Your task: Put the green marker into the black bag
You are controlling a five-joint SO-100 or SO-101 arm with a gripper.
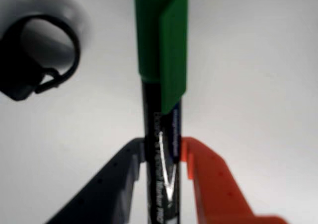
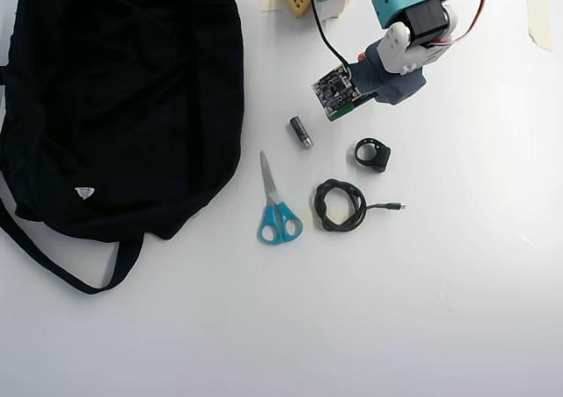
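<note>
While the green marker (image 1: pixel 160 100) sits pinched between the dark and orange fingers, the gripper (image 1: pixel 161 157) grips its dark barrel just below the green cap — narrow, firm on both sides. Likely light, rigid, smooth plastic; a barrel hold near the middle should resist swinging, though it could slip lengthwise. In the overhead view the marker is mostly hidden under the gripper (image 2: pixel 391 58), well right of the black bag (image 2: pixel 123 98). Scissors (image 2: pixel 276 208), a grey cylinder (image 2: pixel 301 132), a coiled cable (image 2: pixel 339 205) lie right of the bag.
</note>
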